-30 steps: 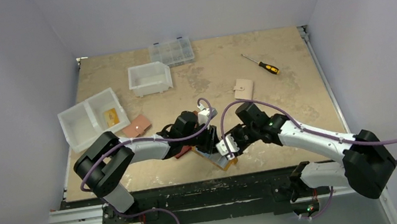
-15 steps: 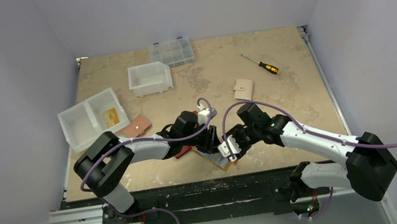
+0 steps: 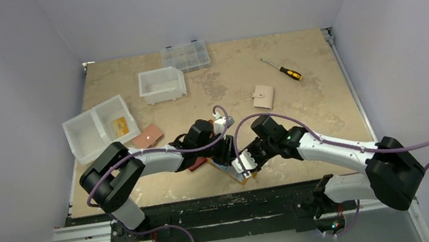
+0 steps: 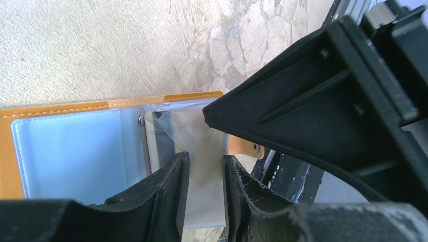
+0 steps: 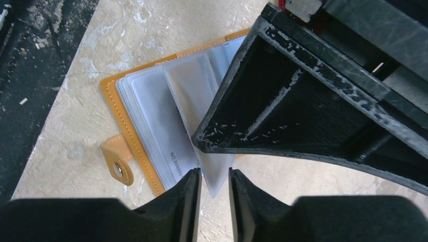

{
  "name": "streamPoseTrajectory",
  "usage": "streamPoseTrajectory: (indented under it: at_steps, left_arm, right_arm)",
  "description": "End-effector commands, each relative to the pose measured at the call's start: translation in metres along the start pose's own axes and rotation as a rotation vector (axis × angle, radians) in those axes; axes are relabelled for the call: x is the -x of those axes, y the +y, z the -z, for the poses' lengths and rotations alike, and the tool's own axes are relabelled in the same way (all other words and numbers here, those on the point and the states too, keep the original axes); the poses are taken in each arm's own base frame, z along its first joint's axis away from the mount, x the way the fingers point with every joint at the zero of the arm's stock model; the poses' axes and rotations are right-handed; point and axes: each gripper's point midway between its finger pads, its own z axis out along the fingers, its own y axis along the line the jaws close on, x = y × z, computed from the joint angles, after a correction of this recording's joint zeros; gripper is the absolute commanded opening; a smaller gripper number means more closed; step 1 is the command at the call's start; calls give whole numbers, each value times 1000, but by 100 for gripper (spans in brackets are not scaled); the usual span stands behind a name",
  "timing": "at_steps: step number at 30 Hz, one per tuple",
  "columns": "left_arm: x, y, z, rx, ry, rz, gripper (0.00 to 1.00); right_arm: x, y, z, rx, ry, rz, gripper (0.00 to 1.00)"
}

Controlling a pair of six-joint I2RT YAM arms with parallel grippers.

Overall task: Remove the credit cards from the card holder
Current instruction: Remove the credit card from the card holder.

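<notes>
The mustard-yellow card holder (image 3: pixel 243 177) lies open at the table's near edge, under both grippers. Its clear sleeves show in the left wrist view (image 4: pixel 75 108) and the right wrist view (image 5: pixel 113 96). A light blue card (image 4: pixel 68 151) sits in one pocket. A whitish card printed "NO.8888" (image 5: pixel 169 148) sits in another. My left gripper (image 3: pixel 225 155) has its jaws a little apart over a translucent sleeve (image 4: pixel 204 151). My right gripper (image 3: pixel 245 162) has its jaws narrowly apart around the raised corner of that sleeve (image 5: pixel 217 174), without touching it.
A dark red wallet (image 3: pixel 198 164) lies under the left arm and a brown wallet (image 3: pixel 148 136) left of it. A divided white bin (image 3: pixel 89 134) holds a yellow card (image 3: pixel 120 126). Farther back are a white bin (image 3: pixel 161 84), a clear organizer (image 3: pixel 185 56), a screwdriver (image 3: pixel 282 70) and a pale wallet (image 3: pixel 263 96).
My right gripper has moved a little lower over the card holder. The left arm has not moved.
</notes>
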Motion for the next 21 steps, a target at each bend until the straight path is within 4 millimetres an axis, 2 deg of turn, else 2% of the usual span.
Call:
streamPoseTrajectory:
  at_steps: [1, 4, 8, 12, 16, 21]
  left_arm:
    - [6, -12, 4, -55, -29, 11, 33]
    - [10, -15, 8, -57, -51, 19, 35]
    - [21, -15, 19, -13, -111, 25, 46]
    - [38, -14, 42, 67, -217, 4, 57]
    - [47, -12, 75, 139, -333, -54, 62]
    - [38, -16, 102, 128, -414, -144, 66]
  right_arm:
    - [-2, -8, -4, -39, 23, 4, 29]
    - [-3, -8, -5, -43, 30, 6, 17]
    - [-1, -8, -3, -43, 21, 7, 0]
    - [4, -6, -1, -28, -3, -2, 0]
    - [9, -3, 1, -4, -36, -20, 0]
    - [17, -3, 3, 23, -88, -62, 0]
